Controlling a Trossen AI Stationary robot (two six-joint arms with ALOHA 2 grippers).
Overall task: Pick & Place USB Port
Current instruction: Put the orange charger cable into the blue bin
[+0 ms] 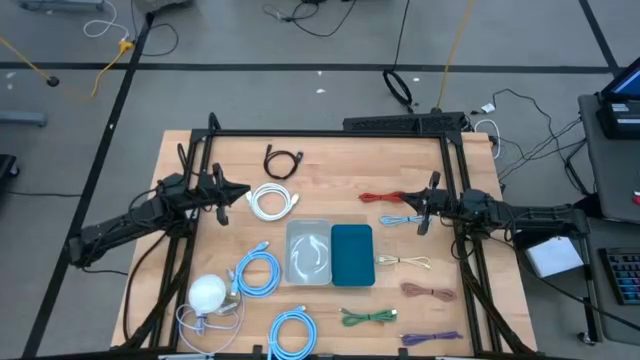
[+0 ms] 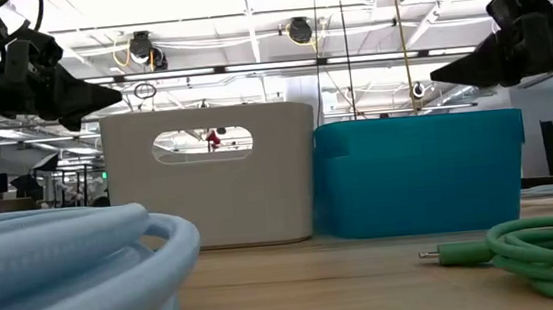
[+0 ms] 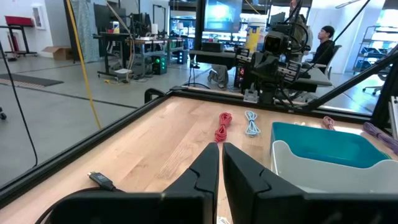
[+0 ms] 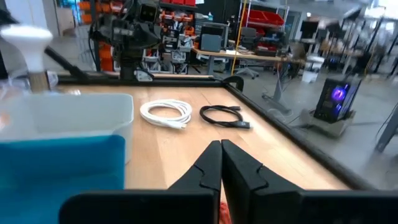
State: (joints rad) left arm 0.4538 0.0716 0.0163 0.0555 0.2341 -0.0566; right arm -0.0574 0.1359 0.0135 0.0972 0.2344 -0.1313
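Several coiled USB cables lie flat on the wooden table. The black one (image 1: 283, 163) and the white one (image 1: 272, 203) are at the far left; red (image 1: 380, 197) and pale blue (image 1: 400, 219) are at the far right. A white bin (image 1: 309, 252) and a teal bin (image 1: 352, 255) stand side by side mid-table. My left gripper (image 1: 243, 193) hovers shut above the table just left of the white cable. My right gripper (image 1: 410, 207) hovers shut over the red and pale blue cables. Both hang at about the height of the bins' rims in the low view (image 2: 110, 92) (image 2: 440, 73).
Near the table's front lie two light blue coils (image 1: 258, 272) (image 1: 293, 332), a white round object (image 1: 207, 293), and green (image 1: 368, 317), purple (image 1: 432, 338), brown (image 1: 428, 292) and cream (image 1: 403, 262) cables. A black frame (image 1: 330, 133) borders the table. A person (image 3: 323, 37) sits beyond the right side.
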